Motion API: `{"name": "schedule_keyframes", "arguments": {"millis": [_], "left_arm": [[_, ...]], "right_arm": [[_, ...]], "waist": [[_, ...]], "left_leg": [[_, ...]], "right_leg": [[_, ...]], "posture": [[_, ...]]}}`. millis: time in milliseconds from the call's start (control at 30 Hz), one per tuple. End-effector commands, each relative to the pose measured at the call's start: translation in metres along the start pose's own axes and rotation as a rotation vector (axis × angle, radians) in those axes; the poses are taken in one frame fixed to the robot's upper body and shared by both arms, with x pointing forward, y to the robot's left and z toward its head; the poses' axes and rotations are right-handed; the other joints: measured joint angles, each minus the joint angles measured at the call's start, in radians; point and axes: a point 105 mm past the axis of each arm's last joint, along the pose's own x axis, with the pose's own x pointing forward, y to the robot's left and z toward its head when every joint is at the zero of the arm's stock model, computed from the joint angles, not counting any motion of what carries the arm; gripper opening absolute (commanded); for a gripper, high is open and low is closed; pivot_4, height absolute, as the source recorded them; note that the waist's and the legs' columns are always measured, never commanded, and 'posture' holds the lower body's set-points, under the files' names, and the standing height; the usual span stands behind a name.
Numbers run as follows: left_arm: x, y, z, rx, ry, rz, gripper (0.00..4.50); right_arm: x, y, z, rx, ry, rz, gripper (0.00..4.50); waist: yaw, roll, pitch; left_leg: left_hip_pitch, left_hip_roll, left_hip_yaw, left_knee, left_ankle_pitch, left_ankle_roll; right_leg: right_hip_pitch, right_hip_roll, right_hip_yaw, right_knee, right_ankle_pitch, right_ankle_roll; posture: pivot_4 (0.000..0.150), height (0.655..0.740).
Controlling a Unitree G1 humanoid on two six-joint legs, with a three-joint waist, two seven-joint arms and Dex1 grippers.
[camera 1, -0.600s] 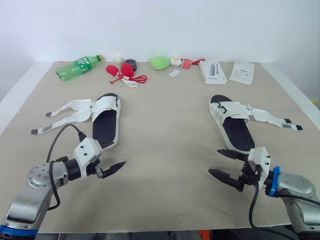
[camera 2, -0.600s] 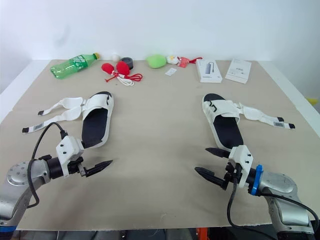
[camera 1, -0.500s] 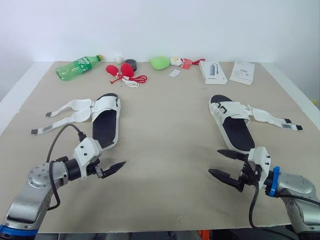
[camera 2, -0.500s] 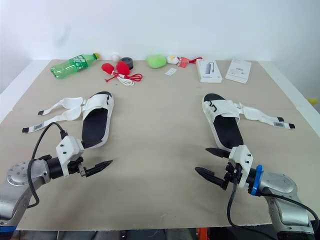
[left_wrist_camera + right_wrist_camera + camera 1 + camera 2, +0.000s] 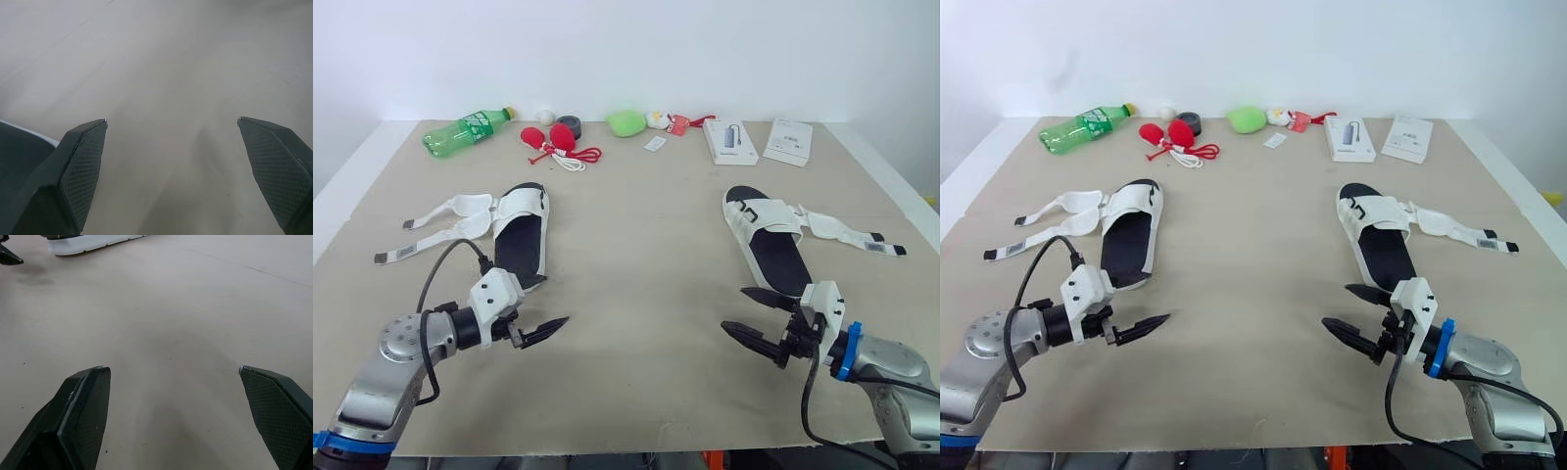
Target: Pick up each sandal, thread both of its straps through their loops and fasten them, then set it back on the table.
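Left claw (image 5: 544, 330) and right claw (image 5: 734, 310) both gape empty near the tabletop's (image 5: 636, 264) front edge; pinching left sandal (image 5: 521, 245) or right sandal (image 5: 773, 247) by loose straps (image 5: 460, 207) risks it swinging free.

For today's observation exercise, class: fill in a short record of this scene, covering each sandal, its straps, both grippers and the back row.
left sandal: flat on the table, beyond the left gripper
left straps: unfastened, spread toward the robot's left
right sandal: flat, beyond the right gripper
right straps: unfastened, spread toward the robot's right
left gripper: open, empty, over bare table
right gripper: open, empty, over bare table
back row: bottle, two boxes, small items
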Motion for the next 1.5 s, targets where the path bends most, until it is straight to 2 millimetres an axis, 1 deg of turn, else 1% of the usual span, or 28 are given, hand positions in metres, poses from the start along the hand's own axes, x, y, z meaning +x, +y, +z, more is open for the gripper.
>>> {"name": "schedule_keyframes", "arguments": {"millis": [33,100,167,267,367,533,633,767,933,1200,1233,1267,1300,1333,1367,1400,1500], "left_arm": [[0.008,-0.001,0.014,0.042,-0.051,-0.035,4.40],[0.023,-0.007,0.022,0.045,-0.090,-0.079,4.40],[0.038,-0.015,0.033,0.052,-0.131,-0.124,4.40],[0.064,-0.028,0.054,0.057,-0.205,-0.186,4.40],[0.081,-0.031,0.064,0.054,-0.243,-0.209,4.40],[0.099,-0.039,0.078,0.068,-0.290,-0.259,4.40],[0.106,-0.039,0.084,0.079,-0.313,-0.255,4.40],[0.110,-0.044,0.089,0.078,-0.334,-0.261,4.40],[0.111,-0.048,0.093,0.080,-0.346,-0.245,4.40],[0.103,-0.045,0.092,0.071,-0.356,-0.200,4.40],[0.102,-0.044,0.092,0.072,-0.360,-0.189,4.50],[0.102,-0.043,0.092,0.070,-0.359,-0.181,4.50],[0.102,-0.043,0.092,0.069,-0.358,-0.177,4.50],[0.102,-0.043,0.092,0.068,-0.356,-0.175,4.50],[0.102,-0.043,0.092,0.068,-0.356,-0.174,4.50],[0.103,-0.043,0.092,0.068,-0.356,-0.174,4.50],[0.103,-0.043,0.092,0.070,-0.354,-0.168,4.50]], "right_arm": [[-0.007,-0.017,0.019,0.002,-0.099,-0.133,4.50],[-0.010,-0.034,0.026,0.047,-0.129,-0.250,4.50],[-0.011,-0.045,0.031,0.069,-0.139,-0.307,4.50],[-0.012,-0.059,0.037,0.117,-0.127,-0.382,4.50],[-0.008,-0.067,0.045,0.138,-0.124,-0.422,4.50],[0.011,-0.073,0.045,0.127,-0.080,-0.453,4.50],[0.023,-0.078,0.043,0.111,-0.069,-0.470,4.50],[0.035,-0.085,0.041,0.102,-0.048,-0.483,4.50],[0.041,-0.097,0.035,0.073,-0.010,-0.504,4.50],[0.050,-0.112,0.034,0.036,0.014,-0.480,4.50],[0.052,-0.113,0.034,0.034,0.012,-0.476,4.11],[0.054,-0.114,0.034,0.031,0.010,-0.473,3.99],[0.055,-0.115,0.035,0.029,0.007,-0.471,3.65],[0.057,-0.116,0.035,0.030,0.004,-0.470,3.43],[0.059,-0.117,0.036,0.030,0.001,-0.468,2.92],[0.060,-0.118,0.036,0.029,-0.001,-0.465,2.59],[0.063,-0.120,0.037,0.019,-0.003,-0.460,1.34]], "waist": [[0.000,0.000,0.000],[0.001,0.000,0.000],[0.001,0.000,0.000],[0.001,0.000,0.000],[0.001,0.000,0.000],[-0.004,0.001,-0.001],[-0.002,0.001,-0.001],[-0.002,0.001,-0.001],[-0.002,0.001,-0.001],[-0.004,0.001,-0.001],[-0.004,0.001,-0.001],[-0.003,0.001,-0.001],[-0.003,0.001,-0.001],[-0.003,0.001,-0.001],[-0.003,0.001,-0.001],[-0.003,0.001,-0.001],[-0.003,0.001,-0.001]], "left_leg": [[0.000,0.000,0.000,0.000,0.000,0.000],[0.000,0.000,0.000,0.001,0.000,0.000],[0.000,0.000,0.000,0.002,0.000,0.000],[0.000,-0.001,0.001,0.005,0.000,0.000],[0.000,-0.001,0.000,0.005,0.000,0.001],[0.000,0.000,0.000,0.005,0.001,0.002],[0.000,0.000,-0.001,0.005,0.001,0.002],[0.000,-0.001,0.000,0.006,0.001,0.002],[0.000,-0.001,0.000,0.006,0.001,0.003],[0.000,-0.001,0.000,0.006,0.001,0.003],[0.000,-0.001,0.000,0.006,0.002,0.003],[0.000,-0.001,0.000,0.006,0.002,0.004],[0.000,-0.001,0.000,0.006,0.002,0.004],[0.000,-0.001,0.000,0.006,0.002,0.004],[0.000,-0.001,0.000,0.006,0.002,0.004],[0.000,-0.001,0.000,0.006,0.002,0.004],[0.000,-0.001,0.000,0.006,0.002,0.004]], "right_leg": [[0.000,0.000,0.000,0.000,0.000,0.000],[0.001,0.000,0.000,0.000,0.000,0.000],[0.001,0.000,0.001,0.000,0.001,0.001],[0.003,0.000,0.001,0.000,0.002,0.004],[0.004,0.001,0.002,0.000,0.003,0.004],[0.003,0.003,0.003,0.001,0.003,0.005],[0.004,0.003,0.003,0.001,0.003,0.005],[0.004,0.003,0.004,0.001,0.004,0.006],[0.004,0.003,0.004,0.001,0.004,0.007],[0.004,0.003,0.004,0.001,0.005,0.007],[0.004,0.003,0.004,0.001,0.005,0.007],[0.004,0.003,0.004,0.001,0.005,0.007],[0.004,0.003,0.004,0.001,0.005,0.007],[0.004,0.003,0.004,0.001,0.005,0.007],[0.004,0.003,0.004,0.001,0.006,0.007],[0.004,0.003,0.004,0.001,0.006,0.007],[0.004,0.003,0.004,0.001,0.006,0.007]], "posture": [[0.150,0.7400],[0.150,0.7400],[0.150,0.7400],[0.150,0.7400],[0.150,0.7400],[0.150,0.7400],[0.150,0.7400],[0.150,0.7400],[0.150,0.7400],[0.150,0.7400],[0.150,0.7400],[0.150,0.7400],[0.150,0.7400],[0.150,0.7400],[0.150,0.7400],[0.150,0.7400],[0.150,0.7400]]}}
